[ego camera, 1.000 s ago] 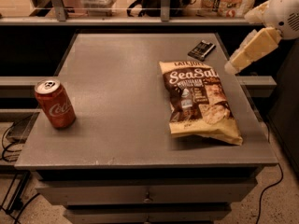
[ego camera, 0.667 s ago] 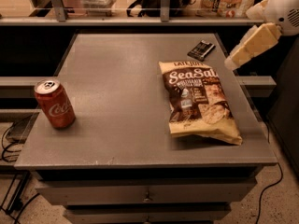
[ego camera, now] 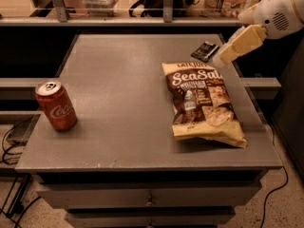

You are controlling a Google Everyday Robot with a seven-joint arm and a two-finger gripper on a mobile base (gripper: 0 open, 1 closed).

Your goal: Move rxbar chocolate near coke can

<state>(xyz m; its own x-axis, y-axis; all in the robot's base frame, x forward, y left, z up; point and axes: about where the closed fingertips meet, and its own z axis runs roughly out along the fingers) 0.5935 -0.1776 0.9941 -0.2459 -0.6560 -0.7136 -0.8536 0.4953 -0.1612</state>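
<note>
The rxbar chocolate is a small black flat bar lying near the table's far right edge. The coke can stands upright at the front left of the grey table. My gripper hangs from the white arm at the upper right, its pale fingers pointing down-left, just right of the bar and well above the table. Nothing shows in it.
A large brown-and-yellow "Sea Salt" chip bag lies on the right half of the table, just in front of the bar. A shelf with boxes runs behind the table. Drawers sit below the table front; cables lie on the floor.
The arm and gripper have shifted slightly left, toward the bar. The bar, can and chip bag have not moved.
</note>
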